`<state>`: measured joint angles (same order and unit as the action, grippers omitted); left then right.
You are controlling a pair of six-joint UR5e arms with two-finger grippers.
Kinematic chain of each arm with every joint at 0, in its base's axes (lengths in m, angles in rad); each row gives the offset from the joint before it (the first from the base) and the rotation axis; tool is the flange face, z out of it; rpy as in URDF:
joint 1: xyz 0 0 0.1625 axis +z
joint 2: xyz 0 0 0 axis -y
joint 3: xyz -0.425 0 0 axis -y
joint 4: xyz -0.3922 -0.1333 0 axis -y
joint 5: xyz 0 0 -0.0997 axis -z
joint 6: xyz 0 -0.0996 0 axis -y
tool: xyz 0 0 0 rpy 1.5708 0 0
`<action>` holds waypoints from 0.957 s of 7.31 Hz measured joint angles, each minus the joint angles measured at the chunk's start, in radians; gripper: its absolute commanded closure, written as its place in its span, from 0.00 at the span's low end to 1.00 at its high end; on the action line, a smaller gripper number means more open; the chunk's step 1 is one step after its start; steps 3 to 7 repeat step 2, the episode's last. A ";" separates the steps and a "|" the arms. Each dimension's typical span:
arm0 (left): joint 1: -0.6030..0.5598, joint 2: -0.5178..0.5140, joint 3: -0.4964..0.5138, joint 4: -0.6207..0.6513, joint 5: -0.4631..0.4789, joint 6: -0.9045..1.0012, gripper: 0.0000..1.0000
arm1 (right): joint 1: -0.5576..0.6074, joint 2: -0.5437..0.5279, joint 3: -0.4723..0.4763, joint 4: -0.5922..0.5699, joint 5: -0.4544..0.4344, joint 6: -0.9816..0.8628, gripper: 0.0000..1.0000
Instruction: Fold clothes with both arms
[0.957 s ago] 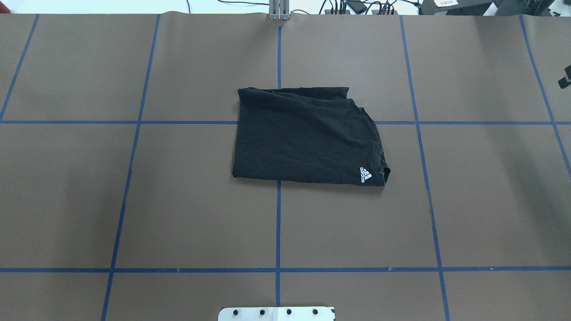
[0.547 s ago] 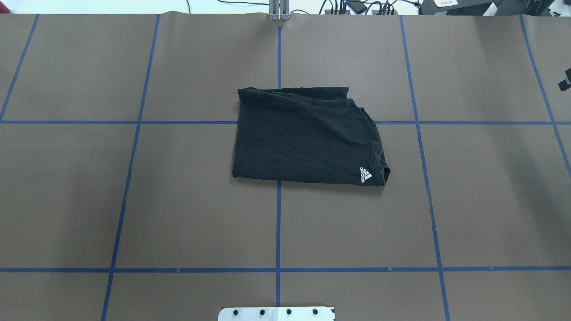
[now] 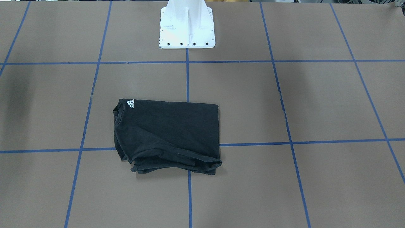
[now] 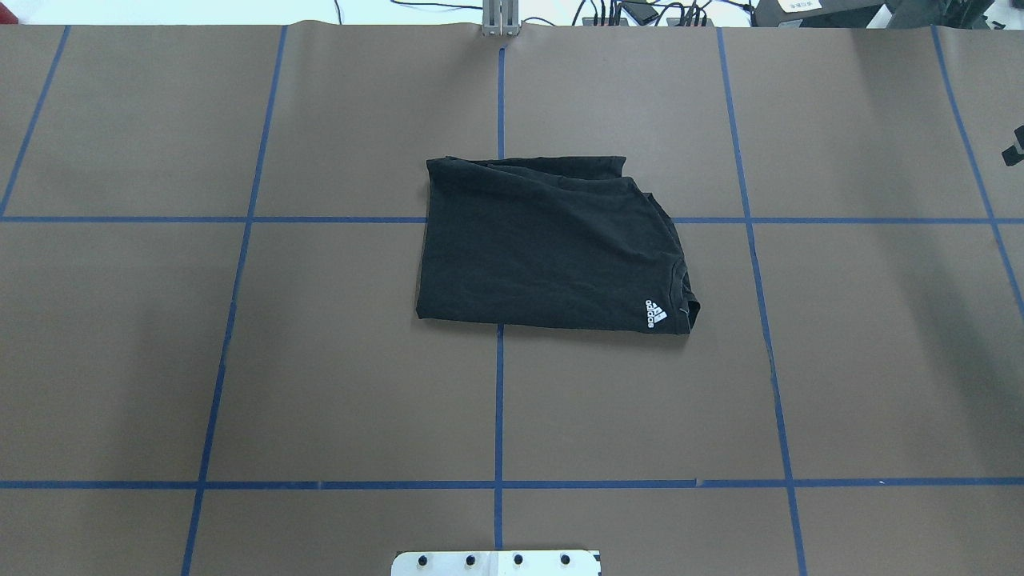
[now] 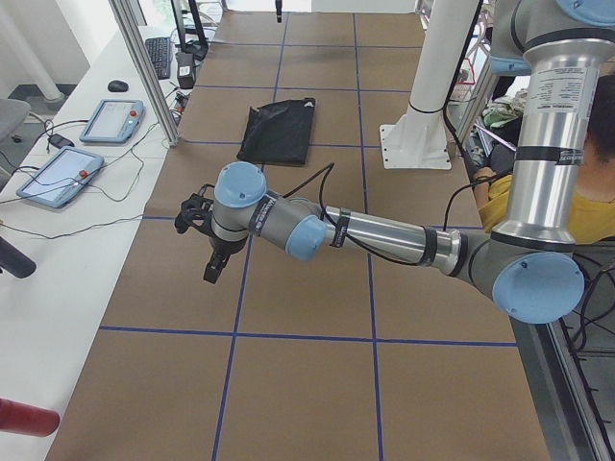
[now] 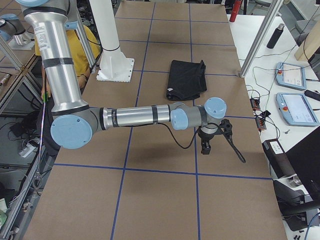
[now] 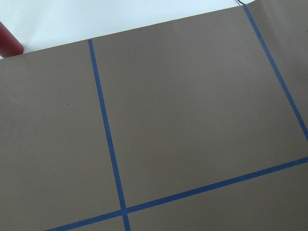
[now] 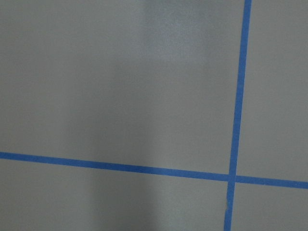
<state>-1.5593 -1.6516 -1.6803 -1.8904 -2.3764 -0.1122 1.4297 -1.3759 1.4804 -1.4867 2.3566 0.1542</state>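
Note:
The black T-shirt lies folded into a rough rectangle at the middle of the brown table. Its small white three-stripe logo faces up at one corner. It also shows in the front-facing view, the left view and the right view. My left gripper hangs over the table's left end, far from the shirt. My right gripper hangs over the right end, also far from it. I cannot tell whether either is open or shut. The wrist views show bare table, and the left one also a white bench and a red object.
The white mounting pedestal stands at the robot's side of the table. Blue tape lines grid the brown surface. Side benches hold tablets and cables. A person in yellow sits behind the robot.
The shirt has not moved. A small black part at the overhead view's right edge has shifted slightly.

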 measured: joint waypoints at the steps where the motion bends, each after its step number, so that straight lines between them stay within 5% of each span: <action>1: 0.000 0.000 0.000 0.000 0.000 0.000 0.01 | 0.000 -0.010 0.000 0.000 0.003 -0.001 0.00; 7: 0.001 -0.001 0.000 0.000 0.000 0.000 0.01 | 0.000 -0.014 0.002 -0.004 0.020 0.000 0.00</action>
